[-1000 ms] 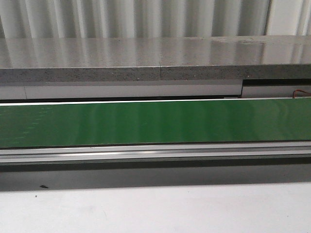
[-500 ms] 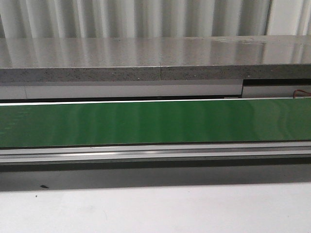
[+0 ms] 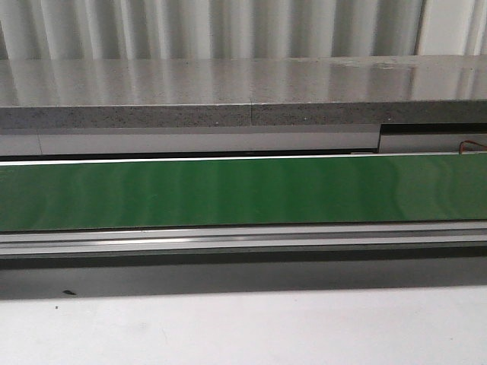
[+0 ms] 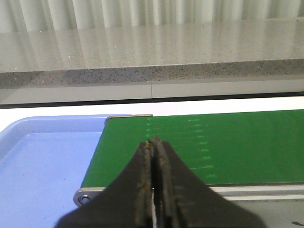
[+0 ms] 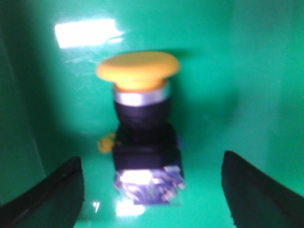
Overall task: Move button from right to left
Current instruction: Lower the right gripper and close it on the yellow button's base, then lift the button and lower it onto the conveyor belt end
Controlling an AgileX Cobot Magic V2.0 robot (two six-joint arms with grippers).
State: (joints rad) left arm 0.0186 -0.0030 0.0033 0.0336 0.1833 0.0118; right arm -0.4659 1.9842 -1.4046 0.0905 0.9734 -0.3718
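Corrugated pale wall panels back the scene in the front view; before them a speckled grey stone ledge [image 3: 243, 91], then a long green conveyor belt [image 3: 243, 190] running left to right in an aluminium frame [image 3: 243, 239], with a white bench [image 3: 243, 327] nearest. No arm, jaws or button show here; a red-brown wire [image 3: 473, 144] sits at the far right.

Left wrist view: left gripper [image 4: 155, 142], jaws pressed together, empty, poised over the belt's left end [image 4: 213, 142]. Beside that end, to the left, lies a light blue tray [image 4: 42, 161], nothing seen in it; probably the destination, though that is a judgement.

Right wrist view, blurred: button [image 5: 142, 128] lying on the green belt, yellow-orange cap [image 5: 138, 70] far from the camera, metal ring and black collar next, blue-grey contact block [image 5: 148, 183] nearest. Right gripper [image 5: 152, 190] has jaws spread wide, one dark finger on each side of the block, neither touching.

Step in hand, as judged: approach for the pick-up. Next move calls for closing squarely on the block or collar, then lifting and carrying leftward.
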